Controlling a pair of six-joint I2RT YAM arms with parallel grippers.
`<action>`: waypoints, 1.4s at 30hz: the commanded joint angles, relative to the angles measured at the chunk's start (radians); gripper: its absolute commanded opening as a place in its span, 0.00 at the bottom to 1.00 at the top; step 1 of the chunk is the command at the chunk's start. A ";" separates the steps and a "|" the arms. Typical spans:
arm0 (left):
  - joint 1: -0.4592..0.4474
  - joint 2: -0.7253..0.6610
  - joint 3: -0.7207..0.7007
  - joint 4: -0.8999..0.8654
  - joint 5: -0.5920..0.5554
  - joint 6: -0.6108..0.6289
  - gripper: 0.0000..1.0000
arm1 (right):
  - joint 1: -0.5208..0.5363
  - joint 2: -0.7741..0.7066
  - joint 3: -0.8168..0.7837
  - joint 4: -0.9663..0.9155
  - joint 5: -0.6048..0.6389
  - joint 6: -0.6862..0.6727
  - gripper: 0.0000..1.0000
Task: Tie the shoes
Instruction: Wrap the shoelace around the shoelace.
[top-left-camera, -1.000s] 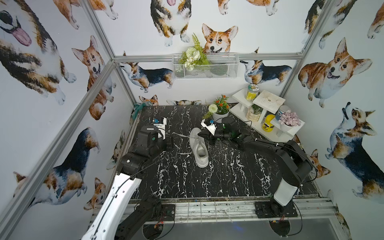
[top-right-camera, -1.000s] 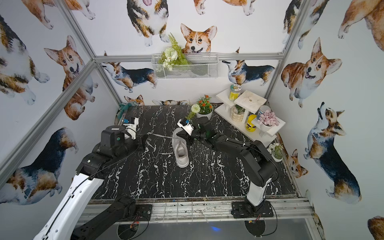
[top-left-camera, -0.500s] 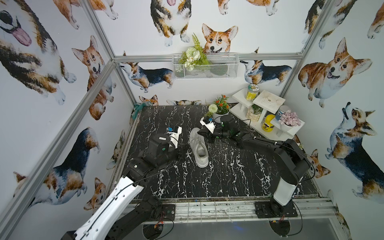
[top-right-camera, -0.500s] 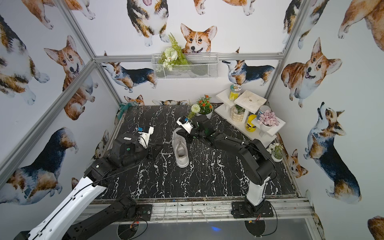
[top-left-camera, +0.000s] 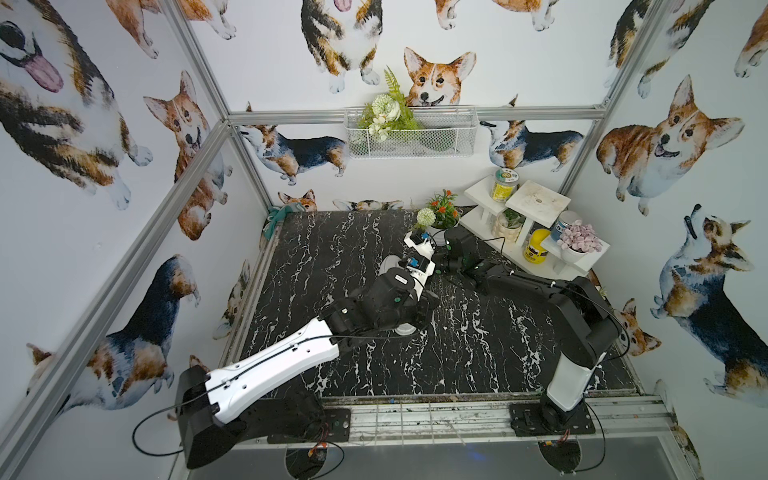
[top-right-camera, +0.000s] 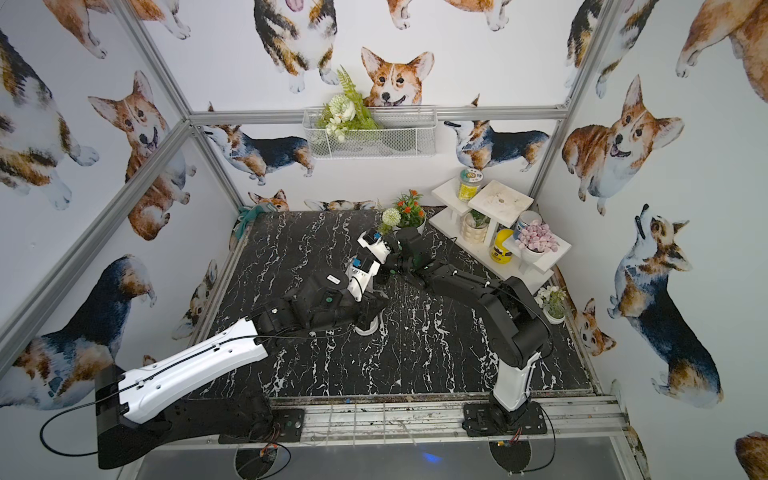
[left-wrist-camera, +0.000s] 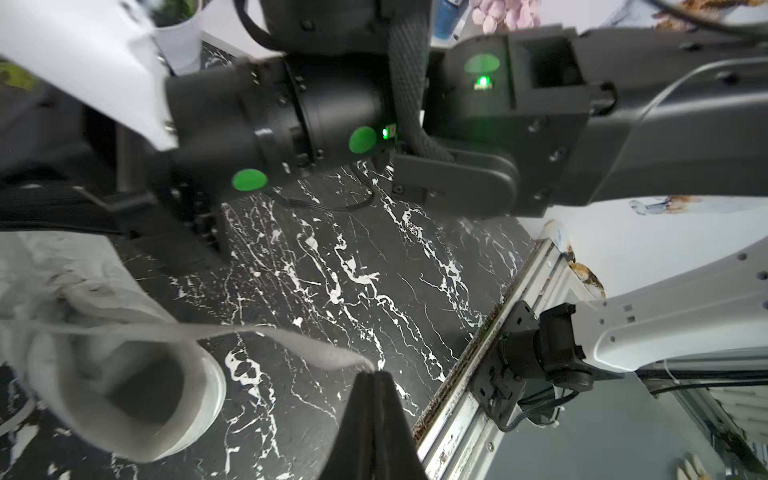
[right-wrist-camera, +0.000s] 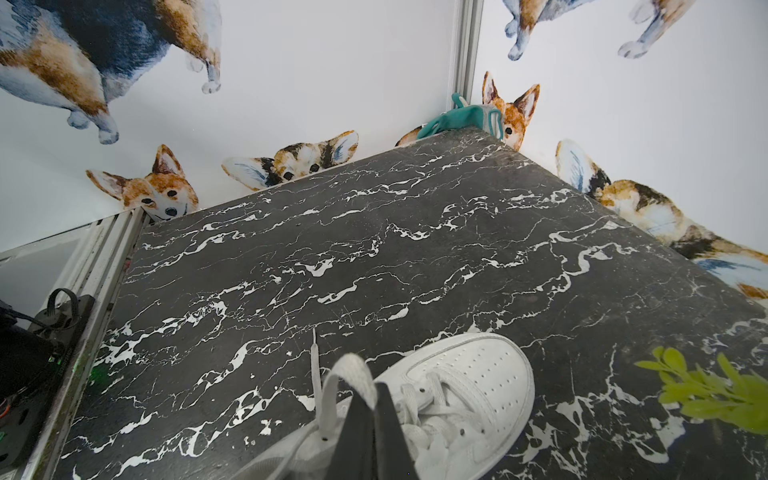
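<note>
The shoe, a white low-top sneaker (right-wrist-camera: 469, 382), lies on the black marble table (top-left-camera: 332, 257). In both top views my left arm covers most of it; only its toe (top-left-camera: 388, 264) and the heel sole (top-right-camera: 368, 328) show. My left gripper (left-wrist-camera: 374, 376) is shut on the end of a flat white lace (left-wrist-camera: 291, 340), which runs back across the shoe's open collar (left-wrist-camera: 124, 374). My right gripper (right-wrist-camera: 374, 388) is shut on a loop of the other lace (right-wrist-camera: 345, 370) just above the eyelets, with that lace's free end (right-wrist-camera: 314, 345) lying on the table.
My right arm's black wrist links (left-wrist-camera: 498, 124) hang close above and in front of the left gripper. A flower pot (top-left-camera: 440, 214) and a white shelf (top-left-camera: 536, 199) with jars stand at the back right. A teal cloth (top-left-camera: 276, 216) sits in the back left corner.
My left arm has swung from the shoe's left side over to its right, carrying its lace across the shoe. The right arm has shifted only slightly.
</note>
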 joint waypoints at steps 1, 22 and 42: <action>-0.012 0.051 0.010 0.093 0.047 0.016 0.00 | -0.004 -0.004 -0.002 0.003 -0.026 -0.006 0.00; -0.018 0.209 0.124 0.143 0.179 0.090 0.59 | -0.007 0.011 -0.015 0.015 -0.024 -0.016 0.00; 0.653 -0.071 -0.198 0.169 0.467 0.075 0.54 | -0.008 -0.031 -0.053 0.025 -0.012 -0.019 0.00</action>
